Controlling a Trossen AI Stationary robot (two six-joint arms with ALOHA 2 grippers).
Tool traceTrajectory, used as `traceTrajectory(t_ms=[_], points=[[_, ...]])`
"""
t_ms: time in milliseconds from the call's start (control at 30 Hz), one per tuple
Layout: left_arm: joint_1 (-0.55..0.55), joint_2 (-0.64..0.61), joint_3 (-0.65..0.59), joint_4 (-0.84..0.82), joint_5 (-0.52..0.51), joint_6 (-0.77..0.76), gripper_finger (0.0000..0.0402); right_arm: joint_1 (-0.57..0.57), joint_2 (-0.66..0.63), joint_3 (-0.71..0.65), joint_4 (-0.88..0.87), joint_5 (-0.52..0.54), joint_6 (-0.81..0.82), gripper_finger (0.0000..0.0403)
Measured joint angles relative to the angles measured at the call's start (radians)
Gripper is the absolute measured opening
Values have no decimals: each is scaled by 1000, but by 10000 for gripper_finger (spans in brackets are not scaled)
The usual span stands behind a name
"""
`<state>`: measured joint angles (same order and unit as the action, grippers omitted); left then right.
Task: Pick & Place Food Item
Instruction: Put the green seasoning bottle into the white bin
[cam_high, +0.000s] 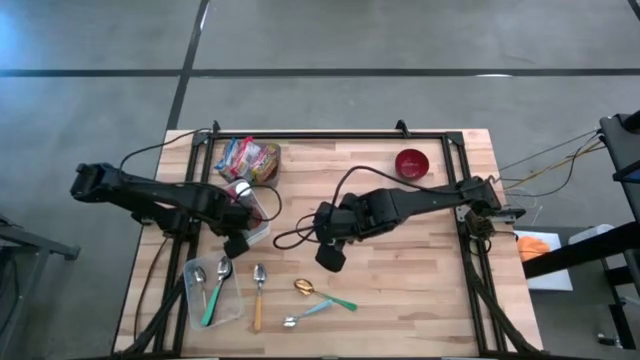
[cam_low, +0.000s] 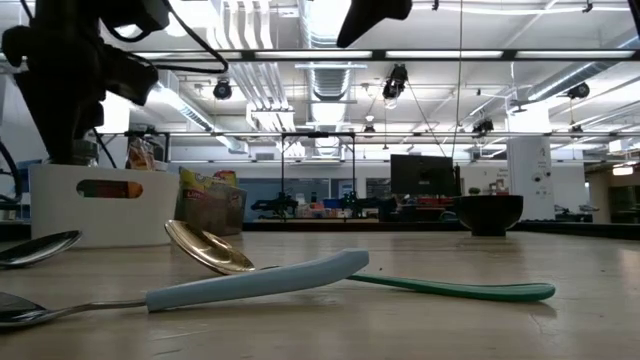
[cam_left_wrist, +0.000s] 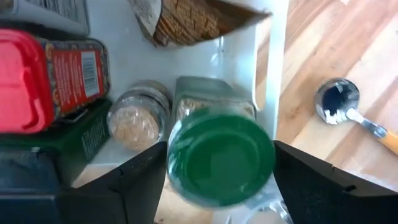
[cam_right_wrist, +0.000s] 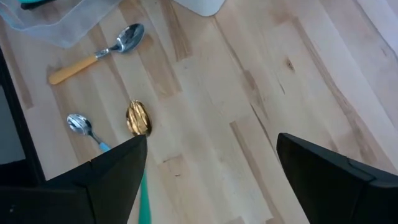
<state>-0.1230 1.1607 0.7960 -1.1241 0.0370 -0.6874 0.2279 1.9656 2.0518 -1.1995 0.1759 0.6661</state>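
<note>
A jar with a green lid (cam_left_wrist: 221, 158) stands in the white bin (cam_high: 258, 222) at the table's left, among other food containers. My left gripper (cam_left_wrist: 217, 180) points straight down over the bin (cam_left_wrist: 273, 68). It is open, with one finger on each side of the green lid and close to it. In the high view the left gripper (cam_high: 240, 212) hides the jar. My right gripper (cam_high: 331, 258) hangs open above the bare middle of the table, and in its wrist view the right gripper (cam_right_wrist: 211, 180) has nothing between its fingers.
The bin also holds a red-lidded container (cam_left_wrist: 43, 81), a small jar (cam_left_wrist: 138, 118) and a brown packet (cam_left_wrist: 199, 22). Snack packets (cam_high: 248, 158) lie behind the bin and a red bowl (cam_high: 412, 163) sits far right. Spoons (cam_high: 258, 292) and a clear tray (cam_high: 235, 310) lie near the front.
</note>
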Motion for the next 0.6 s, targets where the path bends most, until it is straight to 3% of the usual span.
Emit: traceTrajectory(t_ms=[367,600], points=[[-1,-52,56,-30,0,-46,287,66,0,-126,26,-1,85,356],[-1,-84,95,-35,-14,-46,288,93,0,-300,264,-80,198,318]])
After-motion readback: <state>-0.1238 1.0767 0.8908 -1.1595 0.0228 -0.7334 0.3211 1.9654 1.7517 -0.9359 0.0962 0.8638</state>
